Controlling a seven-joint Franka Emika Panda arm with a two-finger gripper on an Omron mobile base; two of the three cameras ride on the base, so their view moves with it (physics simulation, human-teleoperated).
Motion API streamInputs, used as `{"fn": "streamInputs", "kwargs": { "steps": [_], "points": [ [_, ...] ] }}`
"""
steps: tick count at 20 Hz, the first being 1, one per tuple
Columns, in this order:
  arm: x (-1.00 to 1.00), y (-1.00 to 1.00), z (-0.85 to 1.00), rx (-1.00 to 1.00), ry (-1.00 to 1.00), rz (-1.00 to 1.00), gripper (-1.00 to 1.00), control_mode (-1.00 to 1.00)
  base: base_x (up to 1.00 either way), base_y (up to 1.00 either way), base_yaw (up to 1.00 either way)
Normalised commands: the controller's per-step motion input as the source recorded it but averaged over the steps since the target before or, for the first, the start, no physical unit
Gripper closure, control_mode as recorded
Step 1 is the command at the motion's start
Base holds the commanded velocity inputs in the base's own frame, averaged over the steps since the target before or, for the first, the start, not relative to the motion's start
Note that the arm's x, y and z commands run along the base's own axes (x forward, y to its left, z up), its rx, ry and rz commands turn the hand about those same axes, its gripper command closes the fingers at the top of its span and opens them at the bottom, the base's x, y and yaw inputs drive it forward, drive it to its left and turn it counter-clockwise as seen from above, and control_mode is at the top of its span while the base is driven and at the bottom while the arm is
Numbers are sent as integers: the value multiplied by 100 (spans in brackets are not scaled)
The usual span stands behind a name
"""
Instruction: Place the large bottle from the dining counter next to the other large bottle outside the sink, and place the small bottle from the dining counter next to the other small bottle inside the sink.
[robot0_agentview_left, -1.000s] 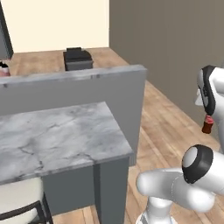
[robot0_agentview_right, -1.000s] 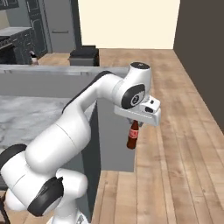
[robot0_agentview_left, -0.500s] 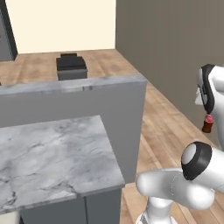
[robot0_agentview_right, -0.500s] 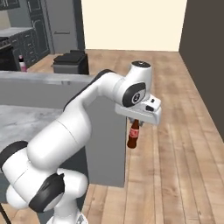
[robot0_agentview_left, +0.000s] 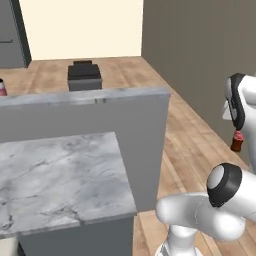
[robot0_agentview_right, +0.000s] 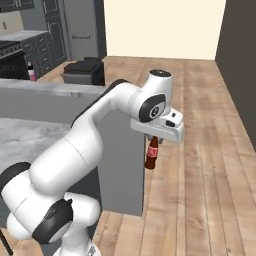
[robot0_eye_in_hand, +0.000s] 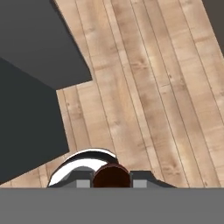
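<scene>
The small brown bottle (robot0_agentview_right: 151, 156) with a red label hangs upright by its neck from my gripper (robot0_agentview_right: 153, 140), which is shut on it above the wooden floor, just right of the counter's end. In the left base view the same bottle (robot0_agentview_left: 237, 142) shows at the right edge under the gripper (robot0_agentview_left: 236, 131). Seen from the hand, the bottle's dark round top (robot0_eye_in_hand: 111, 176) sits between the fingertips (robot0_eye_in_hand: 141, 174). The marble dining counter (robot0_agentview_left: 55, 175) lies to the left, and its slab (robot0_agentview_right: 30, 137) is partly hidden by my arm.
A raised grey wall (robot0_agentview_left: 95, 117) backs the counter. A black box (robot0_agentview_left: 84, 76) stands on the floor beyond it. A small pinkish bottle (robot0_agentview_right: 31, 71) stands far off at the left by dark cabinets (robot0_agentview_right: 45, 50). A dark wall (robot0_agentview_left: 210, 60) runs along the right.
The whole picture has shifted, so the base has moved: counter and black box slid across both views. Arm and held bottle keep their place relative to the base.
</scene>
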Motion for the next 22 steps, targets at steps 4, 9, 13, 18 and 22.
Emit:
{"fn": "streamInputs", "kwargs": {
  "steps": [4, 9, 13, 18, 22],
  "points": [
    [0, 0, 0, 0, 0, 0, 100, 100, -35, -99, 3],
    [0, 0, 0, 0, 0, 0, 100, 100, -46, -76, 11],
    [0, 0, 0, 0, 0, 0, 100, 100, 21, -47, 14],
    [0, 0, 0, 0, 0, 0, 100, 100, 44, -43, 14],
    [0, 0, 0, 0, 0, 0, 100, 100, 50, -46, 13]
  ]
}}
